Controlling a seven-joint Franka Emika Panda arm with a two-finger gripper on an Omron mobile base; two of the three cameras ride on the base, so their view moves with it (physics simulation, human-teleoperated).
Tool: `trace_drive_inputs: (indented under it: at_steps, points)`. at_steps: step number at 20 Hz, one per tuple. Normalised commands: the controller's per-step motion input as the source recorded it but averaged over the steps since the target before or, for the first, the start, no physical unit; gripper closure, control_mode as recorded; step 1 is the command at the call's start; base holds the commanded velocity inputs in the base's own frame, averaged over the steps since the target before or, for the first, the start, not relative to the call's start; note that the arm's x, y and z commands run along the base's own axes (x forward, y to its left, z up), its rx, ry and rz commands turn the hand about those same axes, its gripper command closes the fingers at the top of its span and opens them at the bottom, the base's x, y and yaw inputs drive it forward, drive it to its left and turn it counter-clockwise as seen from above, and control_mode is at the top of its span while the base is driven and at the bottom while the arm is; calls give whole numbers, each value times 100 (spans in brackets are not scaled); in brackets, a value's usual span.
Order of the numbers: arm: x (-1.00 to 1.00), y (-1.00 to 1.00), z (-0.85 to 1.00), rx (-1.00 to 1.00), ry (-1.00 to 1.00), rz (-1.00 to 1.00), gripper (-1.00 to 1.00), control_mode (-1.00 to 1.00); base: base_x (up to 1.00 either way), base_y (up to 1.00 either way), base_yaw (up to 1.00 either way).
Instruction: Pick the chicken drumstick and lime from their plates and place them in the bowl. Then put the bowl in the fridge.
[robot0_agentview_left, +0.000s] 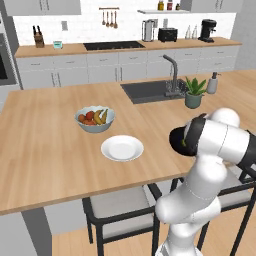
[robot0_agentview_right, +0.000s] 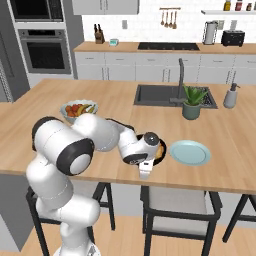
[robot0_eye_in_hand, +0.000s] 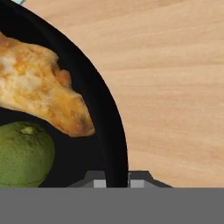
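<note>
The black bowl (robot0_eye_in_hand: 111, 131) sits near the front edge of the worktop (robot0_agentview_left: 45, 150), and inside it lie the chicken drumstick (robot0_eye_in_hand: 39, 92) and the lime (robot0_eye_in_hand: 24, 153), side by side. In the hand view the bowl's rim runs down between the two finger tips, one inside the wall and one outside, so the hand (robot0_agentview_right: 145, 169) looks set around the rim; whether it has closed firmly on it I cannot tell.

Both plates are bare: the white plate (robot0_agentview_left: 122, 148) to the left of the bowl and the pale blue-green plate (robot0_agentview_right: 189, 152) just to its right. So the filling step looks done; what is left, by my judgement, is lifting the bowl and carrying it to the fridge.

The grey-blue fruit bowl (robot0_agentview_left: 94, 119) stands behind the white plate. Further back are the sink (robot0_agentview_left: 150, 91), a potted plant (robot0_agentview_left: 194, 93) and a soap dispenser (robot0_agentview_left: 213, 83), all well clear. Dark chairs (robot0_agentview_left: 120, 210) stand tucked under the worktop edge, close to the robot's base, and may hamper backing away
</note>
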Motion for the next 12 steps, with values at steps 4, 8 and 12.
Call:
trace_drive_inputs:
  at_steps: [4,8,12]
  points:
    - [-42,37,57,-7,-13,-5,100,-100,0,0,0]
    - [-40,35,83,-2,10,-3,100,-100,0,0,0]
    - [-37,38,86,0,18,0,100,-100,0,0,0]
